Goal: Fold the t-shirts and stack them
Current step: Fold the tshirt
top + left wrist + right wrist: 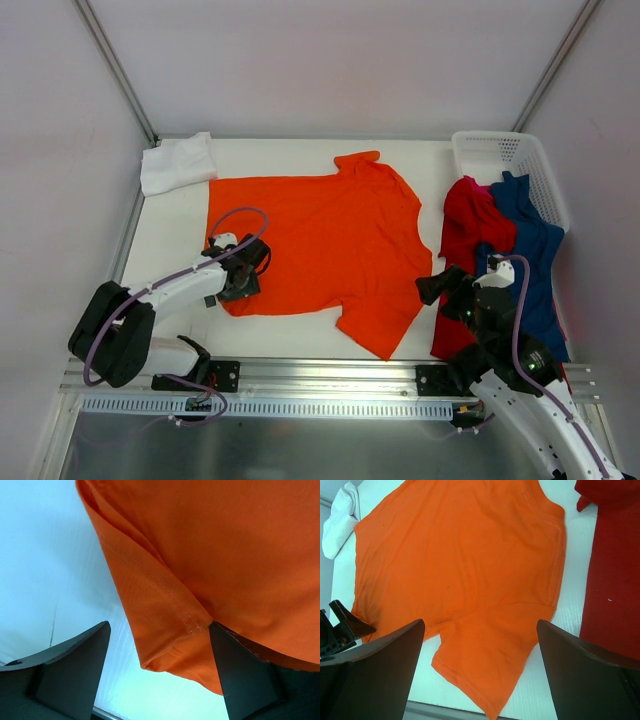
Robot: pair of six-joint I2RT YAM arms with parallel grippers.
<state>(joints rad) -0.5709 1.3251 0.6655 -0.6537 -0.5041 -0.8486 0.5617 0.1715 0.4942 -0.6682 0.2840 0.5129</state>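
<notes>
The bright orange t-shirt [320,235] lies spread flat mid-table. My left gripper [240,276] is at its near left hem corner. In the left wrist view the jaws stand open around that corner [175,630]; the right finger [245,675] touches the cloth, the left finger [75,665] is apart from it. My right gripper [440,287] is open and empty, raised over the near sleeve [490,665]. The white t-shirt [178,162] sits folded at the back left. The red t-shirt [470,225] and dark blue t-shirt [535,250] hang crumpled at the right.
A white perforated basket [510,155] stands at the back right, the red and blue shirts spilling out of it toward the near edge. The red shirt [615,580] lies close right of the orange sleeve. A metal rail [330,380] runs along the table's near edge.
</notes>
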